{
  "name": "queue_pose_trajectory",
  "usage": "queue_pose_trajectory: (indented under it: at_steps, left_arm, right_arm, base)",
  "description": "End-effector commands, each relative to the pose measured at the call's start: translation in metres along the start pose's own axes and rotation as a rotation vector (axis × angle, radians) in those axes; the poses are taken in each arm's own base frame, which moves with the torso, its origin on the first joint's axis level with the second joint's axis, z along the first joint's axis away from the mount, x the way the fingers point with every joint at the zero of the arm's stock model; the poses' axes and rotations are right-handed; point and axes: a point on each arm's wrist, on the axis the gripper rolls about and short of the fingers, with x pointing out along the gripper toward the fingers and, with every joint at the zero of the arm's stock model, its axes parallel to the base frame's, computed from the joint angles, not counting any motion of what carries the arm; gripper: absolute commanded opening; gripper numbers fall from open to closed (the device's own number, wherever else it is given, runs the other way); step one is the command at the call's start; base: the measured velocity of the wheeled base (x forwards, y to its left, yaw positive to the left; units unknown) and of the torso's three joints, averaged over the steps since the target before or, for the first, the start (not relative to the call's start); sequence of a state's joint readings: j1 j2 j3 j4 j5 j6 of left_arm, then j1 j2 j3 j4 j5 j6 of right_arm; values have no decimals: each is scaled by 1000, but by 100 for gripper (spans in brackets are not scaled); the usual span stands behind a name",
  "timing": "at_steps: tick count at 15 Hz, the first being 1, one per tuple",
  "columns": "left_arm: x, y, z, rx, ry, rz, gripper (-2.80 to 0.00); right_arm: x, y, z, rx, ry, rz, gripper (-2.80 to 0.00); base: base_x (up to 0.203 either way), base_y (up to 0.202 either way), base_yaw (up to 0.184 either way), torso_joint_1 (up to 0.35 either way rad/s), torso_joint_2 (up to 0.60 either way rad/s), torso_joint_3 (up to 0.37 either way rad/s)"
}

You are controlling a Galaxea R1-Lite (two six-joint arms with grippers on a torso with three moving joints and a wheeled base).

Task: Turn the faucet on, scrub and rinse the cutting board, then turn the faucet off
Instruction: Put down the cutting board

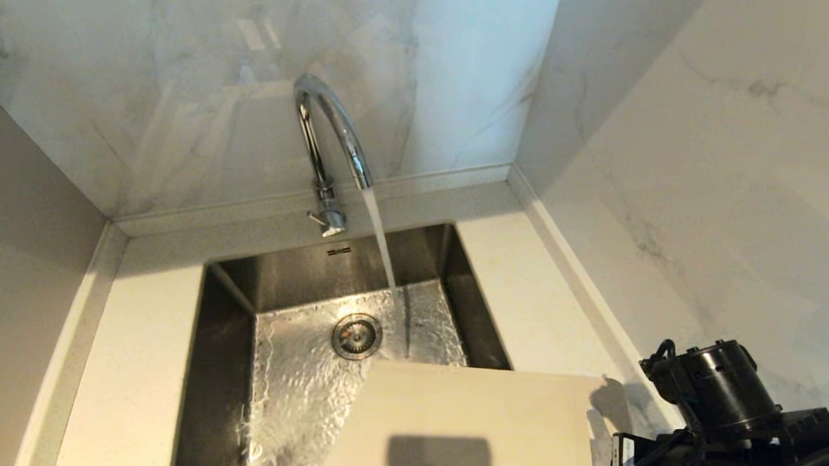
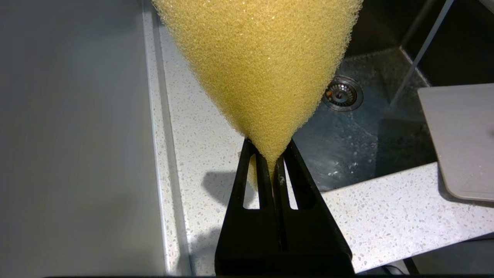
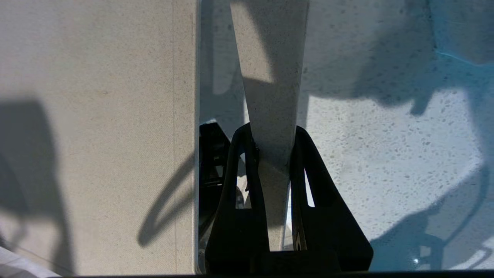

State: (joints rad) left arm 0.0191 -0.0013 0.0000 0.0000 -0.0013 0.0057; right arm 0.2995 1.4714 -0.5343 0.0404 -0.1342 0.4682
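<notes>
Marble walls meet in a corner behind a speckled white table [image 1: 142, 334] w/ a steel sink [image 1: 233, 302] set into it.

- Faucet [image 1: 328, 130]: at back edge of sink, running; stream lands on sink floor to the right of the drain [image 1: 356, 336]. Water sheets across the basin.
- Cutting board [image 1: 470, 421]: I see it held over the sink's front right part, its right end reaching toward the table right of the sink. Tilt unclear to me.
- Right gripper [image 3: 273, 154]: fingers clamped on the board's edge, one each side; arm body at head view's lower right corner.
- Left gripper [image 2: 270, 154]: above table's front left, near sink's left rim; fingers together, pinching a yellow sponge [image 2: 258, 58]. Board and drain show beyond it in left wrist view.
</notes>
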Motion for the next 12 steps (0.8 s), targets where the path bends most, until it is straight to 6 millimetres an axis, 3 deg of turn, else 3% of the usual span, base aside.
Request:
queue_pose_trajectory:
  at_steps: [1,4,12]
  left_arm:
    - [0,0,0,0,-1,0,-280]
    - [0,0,0,0,-1,1,-280]
    - [0,0,0,0,-2,0,-280]
  right_arm:
    - [4,-13,5,39,13,-9,-280]
    - [7,-24,14,36,-14,16,-280]
    - [23,-18,27,-55,-67,75,-280]
  base:
    - [0,0,0,0,0,0]
    - [0,0,0,0,0,0]
    - [0,0,0,0,0,0]
